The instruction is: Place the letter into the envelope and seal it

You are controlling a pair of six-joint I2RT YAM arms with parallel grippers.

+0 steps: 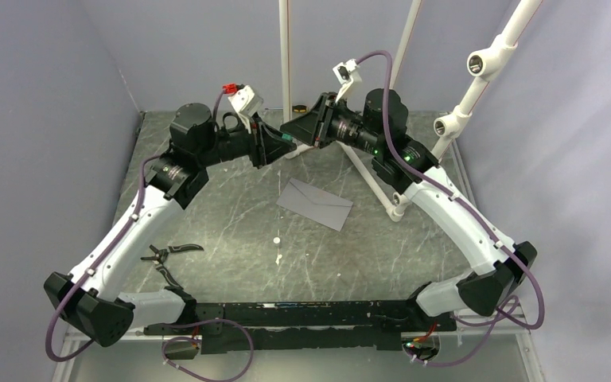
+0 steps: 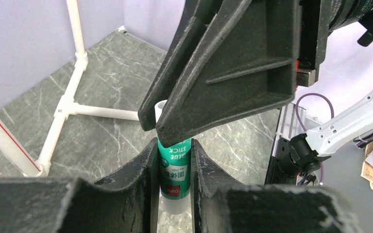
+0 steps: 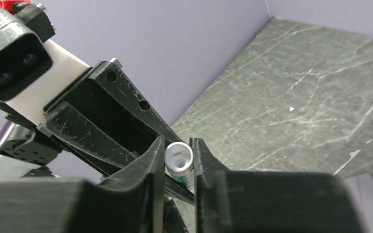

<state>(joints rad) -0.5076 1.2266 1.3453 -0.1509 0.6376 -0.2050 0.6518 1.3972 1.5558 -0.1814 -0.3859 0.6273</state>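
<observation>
Marbled grey tabletop (image 1: 223,227) lies below the left gripper (image 2: 175,151), clamped on a green glue stick (image 2: 176,171) whose white end sits inside the right gripper (image 3: 177,145), grip unclear.

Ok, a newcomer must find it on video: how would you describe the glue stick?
Look above the table's far side. There the left gripper clamps the glue stick, with the right gripper around its end. It is a small green tube with a white end; everything around it is black.

The envelope (image 1: 315,204) looks matt grey paper, the glue stick (image 2: 175,167) glossy plastic.
</observation>
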